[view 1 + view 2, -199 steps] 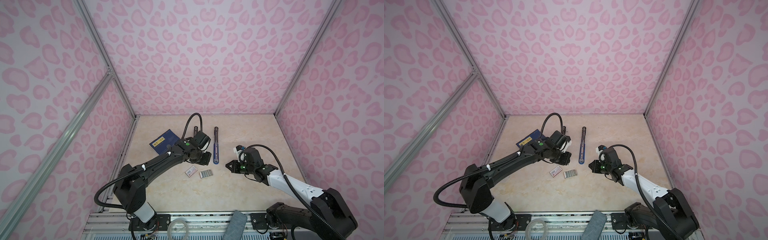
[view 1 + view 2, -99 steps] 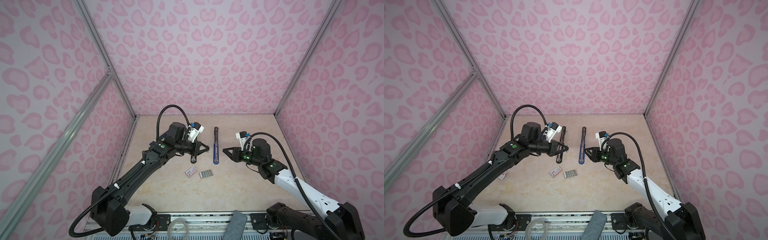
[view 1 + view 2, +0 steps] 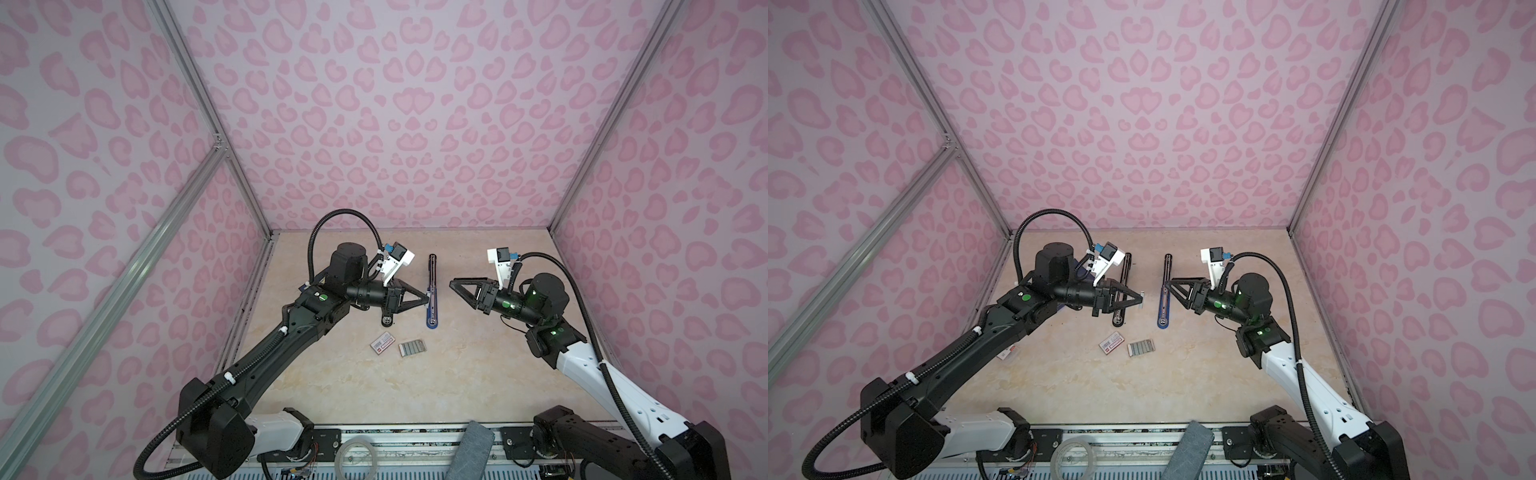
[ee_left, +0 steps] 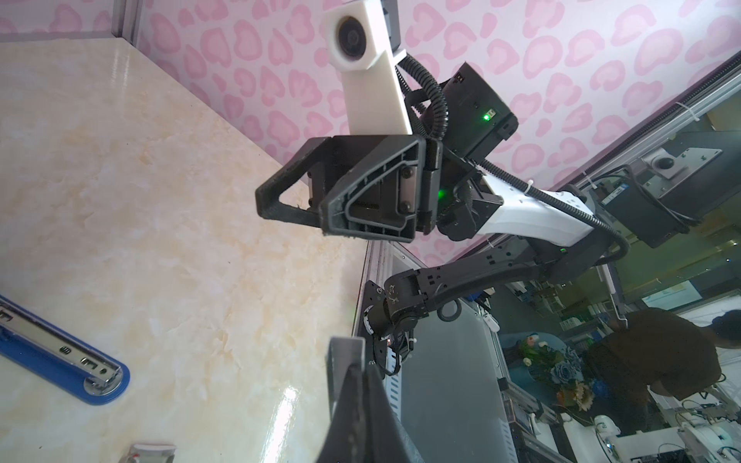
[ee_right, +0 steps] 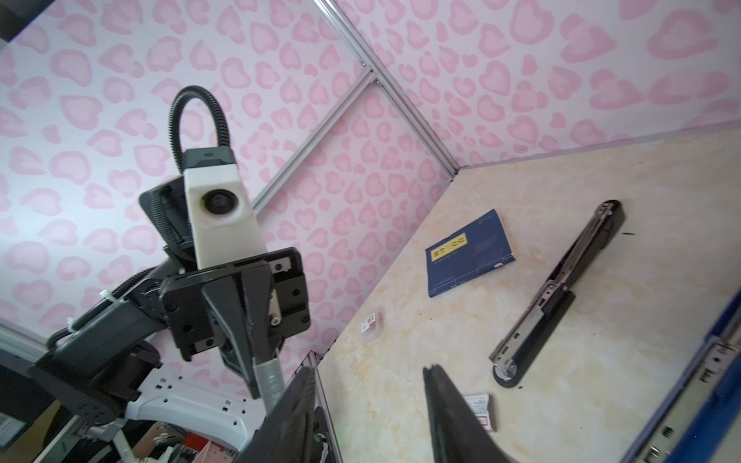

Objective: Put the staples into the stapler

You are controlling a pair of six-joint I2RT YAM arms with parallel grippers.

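I can read nothing: the yellow label on the blue booklet and the white box's label are too blurred.

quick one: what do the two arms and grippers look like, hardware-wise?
Left arm: mostly black links, white shell at the base. Right arm: black joints, long white link. Each has a black corrugated cable hose, white zip ties, green status lights and a white wrist camera mount with a blue plug. Left gripper and right gripper: black, ribbed, triangular fingers.
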